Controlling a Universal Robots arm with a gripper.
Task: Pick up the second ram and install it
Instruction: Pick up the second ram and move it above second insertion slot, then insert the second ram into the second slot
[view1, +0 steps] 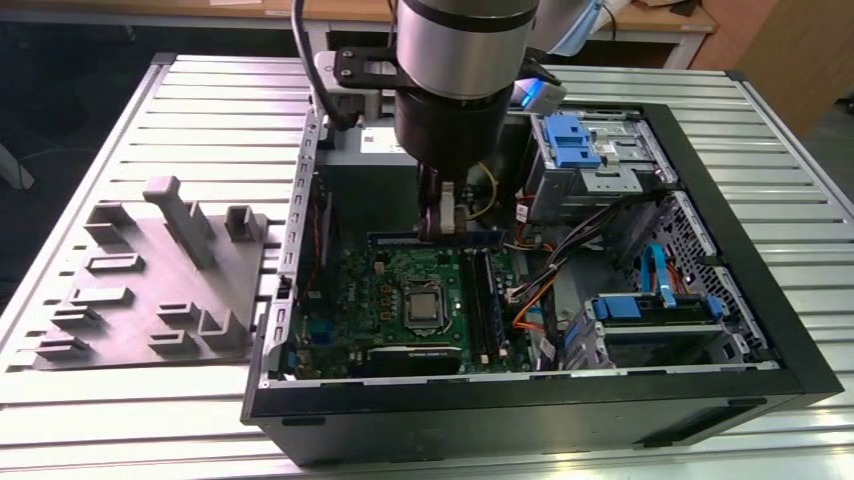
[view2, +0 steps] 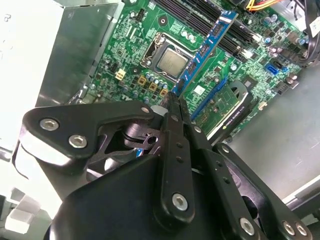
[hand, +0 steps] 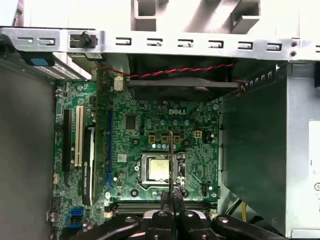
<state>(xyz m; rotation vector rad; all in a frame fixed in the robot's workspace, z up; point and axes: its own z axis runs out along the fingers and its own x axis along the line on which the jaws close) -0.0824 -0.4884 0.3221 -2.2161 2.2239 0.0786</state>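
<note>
My gripper (view1: 442, 232) hangs inside the open computer case (view1: 747, 300), over the far part of the green circuit board (view1: 387, 290). It is shut on the second ram (view1: 470, 239), a long thin stick held by its upper edge. In the second wrist view the ram (view2: 206, 46) looks blue and runs away from the fingertips (view2: 176, 102) above the board. In the first wrist view the ram (hand: 170, 160) shows edge-on over the processor (hand: 155, 167), lying crosswise to the long memory slots (hand: 160, 204). It sits in no slot.
A grey plastic tray (view1: 147, 290) with upright ribs lies on the slatted table at the exterior view's left. Inside the case are drive bays with blue clips (view1: 567, 140), bundled cables (view1: 587, 240) and a power supply (hand: 260, 150). An expansion card (view2: 232, 107) stands on the board.
</note>
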